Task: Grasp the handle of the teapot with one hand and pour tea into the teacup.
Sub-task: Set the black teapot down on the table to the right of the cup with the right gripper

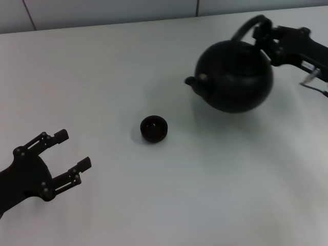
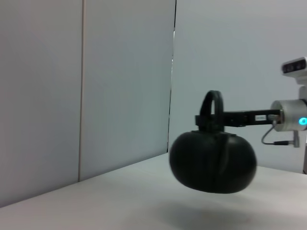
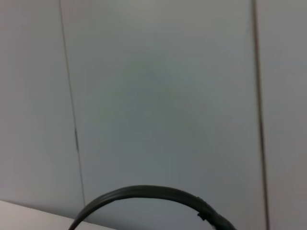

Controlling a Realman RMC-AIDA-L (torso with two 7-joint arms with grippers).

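Observation:
The large matte-black teapot (image 1: 234,77) hangs in the air above the white table (image 1: 154,205) at the back right, its stubby spout pointing toward the teacup. My right gripper (image 1: 264,35) is shut on the arched handle (image 1: 246,26) at the pot's top. The left wrist view shows the teapot (image 2: 213,163) lifted off the table, with the right gripper (image 2: 211,120) clamped on the handle (image 2: 211,103). The handle's arc (image 3: 144,194) shows in the right wrist view. The tiny black teacup (image 1: 154,128) stands near the table's middle, left of and nearer than the pot. My left gripper (image 1: 72,151) is open and empty at the front left.
A light panelled wall (image 1: 102,10) runs behind the table's far edge. The right arm (image 1: 302,48) reaches in from the right edge.

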